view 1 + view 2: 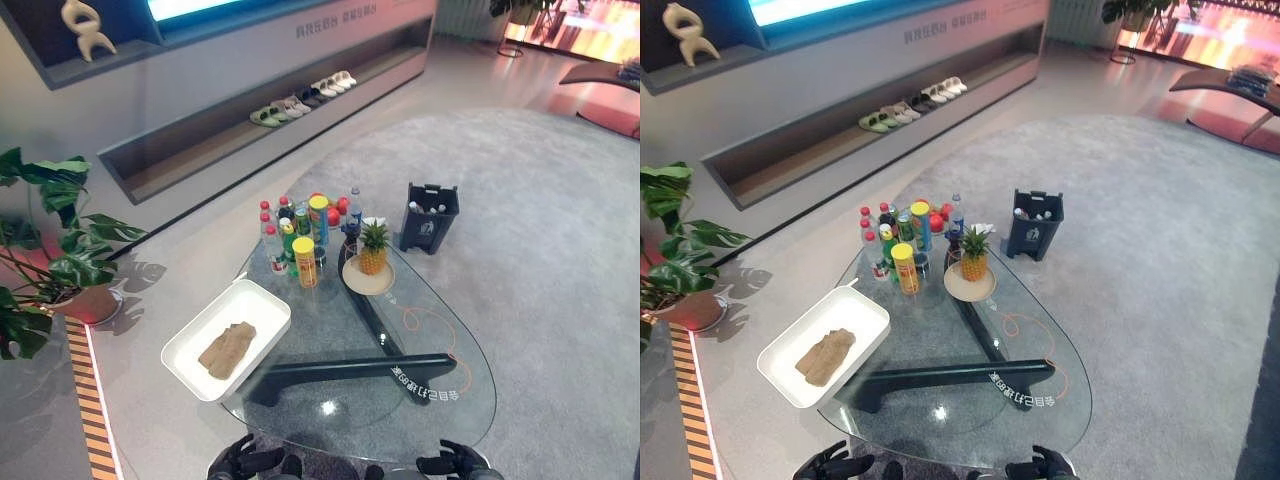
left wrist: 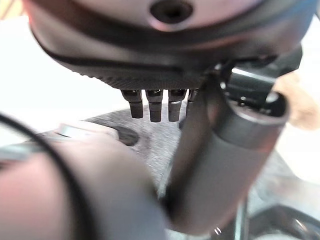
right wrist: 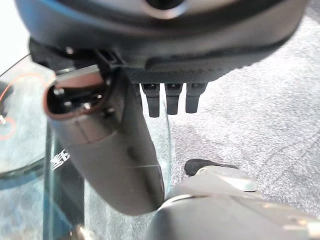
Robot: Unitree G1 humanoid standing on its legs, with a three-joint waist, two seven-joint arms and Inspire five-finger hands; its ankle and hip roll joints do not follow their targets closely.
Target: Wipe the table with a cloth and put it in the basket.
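Both eye views look down from the robot's head, from well above, over the glass table toward a far wall shelf; they share nearly the same scene, slightly offset. Each wrist view looks along its own hand from very close: left hand, right hand.

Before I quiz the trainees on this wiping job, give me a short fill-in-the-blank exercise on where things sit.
1. The brown cloth lies inside the white ____.
2. The pineapple stands on a ____ on the glass table.
3. The dark bin stands on the ____ beyond the table.
4. The left hand and right hand are at the table's near edge and hold ____.

Missing words: tray; plate; carpet; nothing
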